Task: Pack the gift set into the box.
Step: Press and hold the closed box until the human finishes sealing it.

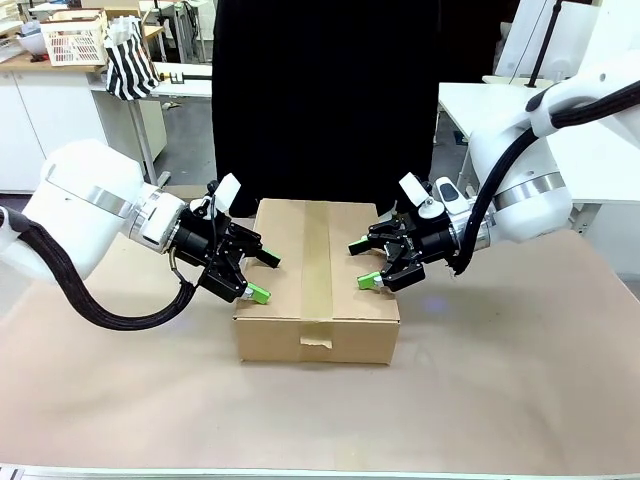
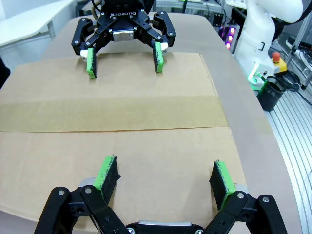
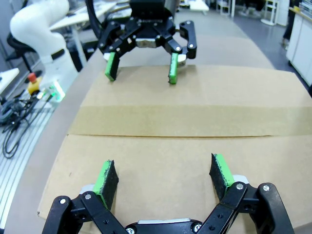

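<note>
Front view: the box (image 1: 318, 282), closed and taped, sits mid-desk (image 1: 520, 390); the left pincer (image 1: 263, 276) and right pincer (image 1: 365, 265) flank it, jaws apart, empty. Pushing unevenly could skid or turn the box.

Left wrist view: matte corrugated cardboard under smooth tan tape (image 2: 112, 114).

Right wrist view: flat lid, sharp edges; green pads (image 3: 106, 176) may slip on it.
</note>
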You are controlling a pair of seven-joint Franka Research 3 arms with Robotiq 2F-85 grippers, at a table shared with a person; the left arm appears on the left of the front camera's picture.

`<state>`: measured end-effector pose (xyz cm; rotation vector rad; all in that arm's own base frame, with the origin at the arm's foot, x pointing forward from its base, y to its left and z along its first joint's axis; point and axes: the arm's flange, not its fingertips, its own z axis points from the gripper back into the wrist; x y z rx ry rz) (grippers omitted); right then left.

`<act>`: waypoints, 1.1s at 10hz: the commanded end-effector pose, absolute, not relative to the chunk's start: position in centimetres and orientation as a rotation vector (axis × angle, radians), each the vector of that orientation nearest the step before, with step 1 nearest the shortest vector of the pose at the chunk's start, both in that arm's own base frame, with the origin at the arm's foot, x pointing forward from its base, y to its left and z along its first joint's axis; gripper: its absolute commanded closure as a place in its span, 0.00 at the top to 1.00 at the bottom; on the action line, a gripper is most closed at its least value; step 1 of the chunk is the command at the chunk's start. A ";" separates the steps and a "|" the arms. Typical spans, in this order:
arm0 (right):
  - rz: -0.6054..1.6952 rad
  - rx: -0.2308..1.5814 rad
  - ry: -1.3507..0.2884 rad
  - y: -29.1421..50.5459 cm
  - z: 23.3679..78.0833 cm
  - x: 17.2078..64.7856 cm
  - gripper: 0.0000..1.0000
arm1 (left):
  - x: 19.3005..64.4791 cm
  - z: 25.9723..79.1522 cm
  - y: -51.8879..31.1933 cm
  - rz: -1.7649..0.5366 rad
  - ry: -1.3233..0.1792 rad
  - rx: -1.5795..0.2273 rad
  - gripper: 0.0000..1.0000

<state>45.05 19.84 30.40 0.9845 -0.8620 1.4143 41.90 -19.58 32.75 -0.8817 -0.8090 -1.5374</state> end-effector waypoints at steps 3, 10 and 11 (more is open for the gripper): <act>1.090 0.946 -0.664 19.9 36.6 42.3 1.00 | 39.7 38.0 -19.5 -1.265 -0.573 -1.068 1.00; 0.680 1.228 -0.537 5.8 42.5 30.4 1.00 | 34.6 39.1 -4.5 -0.527 -0.363 -1.283 1.00; 0.561 1.263 -0.660 2.2 42.7 28.8 1.00 | 33.4 38.1 -2.5 -0.472 -0.350 -1.353 1.00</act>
